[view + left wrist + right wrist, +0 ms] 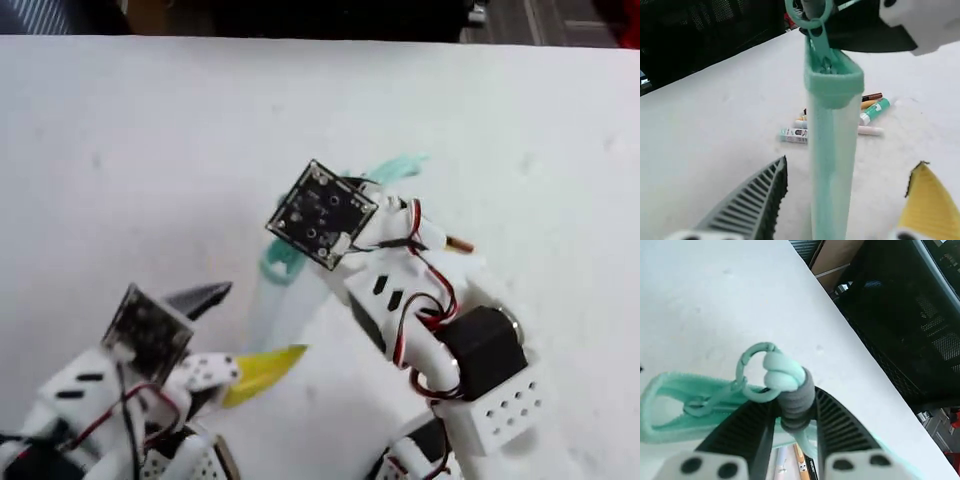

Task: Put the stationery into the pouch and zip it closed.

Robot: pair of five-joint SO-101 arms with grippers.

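The mint pouch (832, 150) with see-through sides stands on edge between the spread fingers of my left gripper (852, 162), a grey finger (757, 197) on one side and a yellow one (927, 197) on the other, neither touching it. My right gripper (795, 405) is shut on the grey bead of the zip pull (796, 397), just past the mint ring (757, 370) at the pouch's end. The stationery (840, 122), several pens and markers, lies on the table beyond the pouch. In the high view the pouch (283, 265) runs between the two arms.
The white table (150, 140) stretches wide to the left and far side. A black crate (920, 305) stands off the table's edge. The right arm's body (480, 370) fills the near right, and one pen tip (458, 243) sticks out beside it.
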